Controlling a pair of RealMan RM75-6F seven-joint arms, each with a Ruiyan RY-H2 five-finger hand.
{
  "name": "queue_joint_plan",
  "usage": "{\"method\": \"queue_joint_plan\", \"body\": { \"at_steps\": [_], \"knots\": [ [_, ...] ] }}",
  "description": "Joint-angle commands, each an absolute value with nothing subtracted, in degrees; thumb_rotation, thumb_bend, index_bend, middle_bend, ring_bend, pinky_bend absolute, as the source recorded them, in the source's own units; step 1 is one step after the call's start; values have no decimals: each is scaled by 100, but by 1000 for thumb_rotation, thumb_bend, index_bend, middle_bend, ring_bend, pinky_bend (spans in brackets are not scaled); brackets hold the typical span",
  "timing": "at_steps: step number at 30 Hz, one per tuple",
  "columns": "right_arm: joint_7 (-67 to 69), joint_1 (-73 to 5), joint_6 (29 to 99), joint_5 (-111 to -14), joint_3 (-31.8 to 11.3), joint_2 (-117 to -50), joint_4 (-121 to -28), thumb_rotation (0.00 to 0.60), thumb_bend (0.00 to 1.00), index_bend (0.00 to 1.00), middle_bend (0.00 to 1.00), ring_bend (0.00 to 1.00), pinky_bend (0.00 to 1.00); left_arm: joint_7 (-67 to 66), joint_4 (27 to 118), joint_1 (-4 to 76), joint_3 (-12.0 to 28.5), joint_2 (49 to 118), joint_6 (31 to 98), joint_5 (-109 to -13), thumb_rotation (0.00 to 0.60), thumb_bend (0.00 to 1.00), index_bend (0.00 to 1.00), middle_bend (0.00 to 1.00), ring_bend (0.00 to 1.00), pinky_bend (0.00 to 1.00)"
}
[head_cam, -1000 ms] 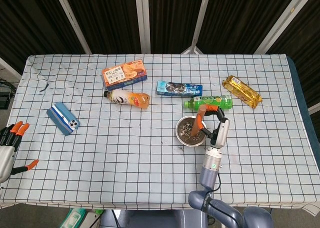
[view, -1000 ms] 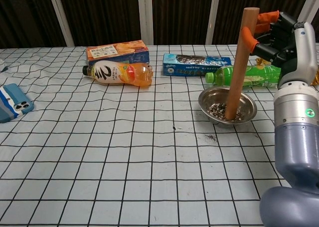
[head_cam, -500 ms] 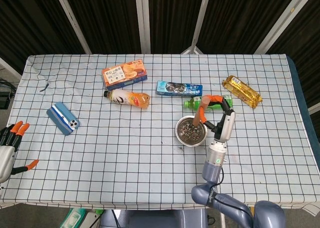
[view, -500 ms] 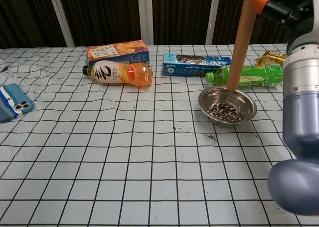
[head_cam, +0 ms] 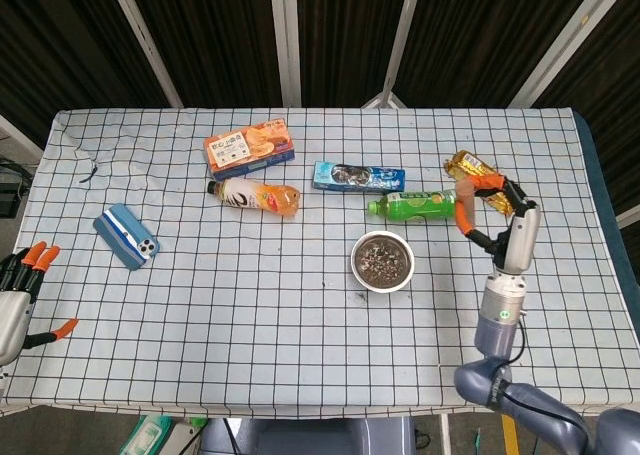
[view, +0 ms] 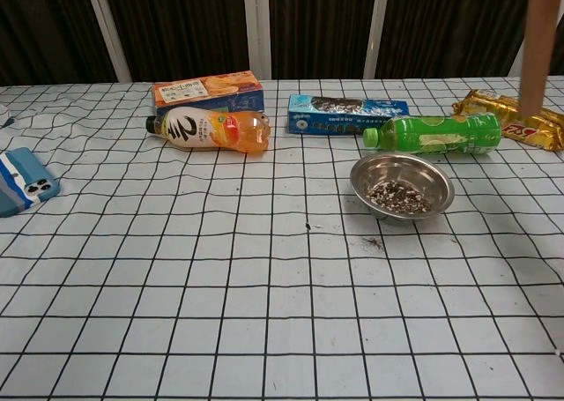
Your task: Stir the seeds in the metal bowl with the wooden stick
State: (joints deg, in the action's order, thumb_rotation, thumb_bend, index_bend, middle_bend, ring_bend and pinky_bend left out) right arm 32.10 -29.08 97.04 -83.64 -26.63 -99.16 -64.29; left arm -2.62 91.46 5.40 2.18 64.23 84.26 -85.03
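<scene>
The metal bowl (head_cam: 382,261) (view: 402,185) with dark seeds (view: 398,196) stands on the checked cloth, right of centre, with nothing in it but the seeds. My right hand (head_cam: 497,215) is raised to the right of the bowl and grips the wooden stick (head_cam: 465,196). In the chest view only the stick's (view: 536,53) lower length shows at the top right, hanging above the yellow snack pack; the hand itself is out of that frame. My left hand (head_cam: 22,287) is held above the table's near left edge, fingers apart and holding nothing.
Behind the bowl lies a green bottle (view: 436,133), with a blue pack (view: 344,113) and a yellow snack pack (view: 507,119) near it. An orange box (head_cam: 249,147), an orange drink bottle (head_cam: 254,195) and a blue phone (head_cam: 127,236) sit further left. A few spilled seeds (view: 370,241) dot the cloth.
My right hand lifted the stick out of the bowl and carried it up and to the right, away from the bowl. The left hand stayed still.
</scene>
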Motion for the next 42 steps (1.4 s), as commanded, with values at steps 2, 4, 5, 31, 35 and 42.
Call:
{"method": "queue_joint_plan", "body": {
  "at_steps": [2,4,5,31,35,42],
  "knots": [
    [2972,-2449,9586,-8617,-2148,-9260,-6311,600,746,706,602,546,542,-266,9151,538,217,6422,8429,-8504,600,125,27,0,0,0],
    [2987,-2304,9540,-8658,-1971,-9090,-6218,600,746,706,602,546,542,-269,9152,536,216,6422,8434,-8507,600,125,27,0,0,0],
    [3000,-2218,9508,-8668,-1873,-8998,-6190,600,746,706,602,546,542,-267,9150,534,215,6422,8439,-8510,600,125,27,0,0,0],
    [258,-1800,7684,-9214,-13,-7627,-7476,600,745,457,478,351,445,-111,9053,468,164,6434,8575,-8662,600,125,31,0,0,0],
    [135,-1784,7627,-9160,-8,-7423,-7962,600,606,179,319,163,252,-108,9045,466,164,6435,8574,-8661,600,125,31,0,0,0],
    [-207,-1741,7577,-9165,50,-7229,-8431,600,436,0,131,0,25,-84,9021,461,161,6439,8581,-8671,600,126,31,0,0,0]
  ]
}}
